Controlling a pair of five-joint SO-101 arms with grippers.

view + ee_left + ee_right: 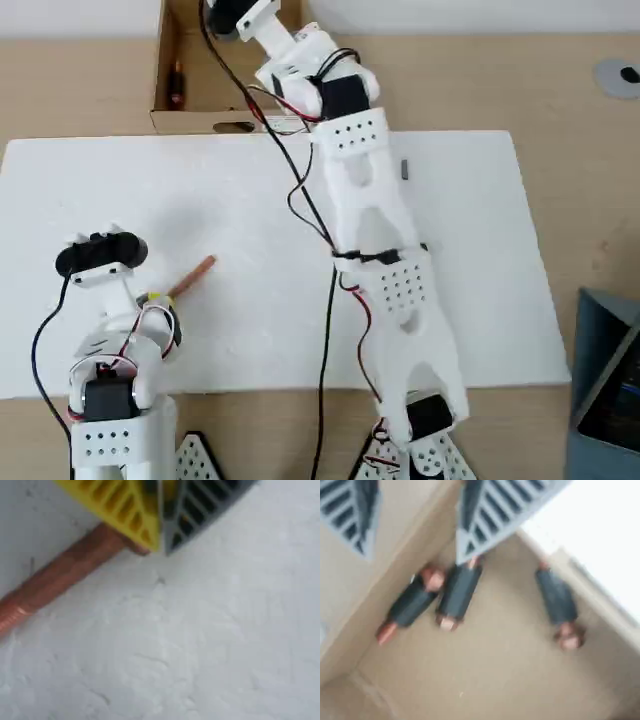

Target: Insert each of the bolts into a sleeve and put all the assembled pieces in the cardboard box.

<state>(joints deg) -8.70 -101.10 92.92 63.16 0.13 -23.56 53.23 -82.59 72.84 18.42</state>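
Bolt from above: the copper bolt (192,277) slants across the white sheet (480,300), one end in our left hand (160,297). A lone sleeve (405,168) lies well apart, beside our right arm (380,230).
Left hand close up: its fingers are clamped on the bolt's end. We judge that a firm, level hold with the shank free suits sleeving.
Cardboard box (470,680): our right hand (415,557) is spread wide and empty above three assembled pieces (457,592). We should lift straight up, clear of the wall.

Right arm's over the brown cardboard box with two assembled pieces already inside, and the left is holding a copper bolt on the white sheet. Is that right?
Not quite. The right wrist view shows three assembled pieces, copper bolts in dark sleeves, in the brown cardboard box, not two. The rest stands.
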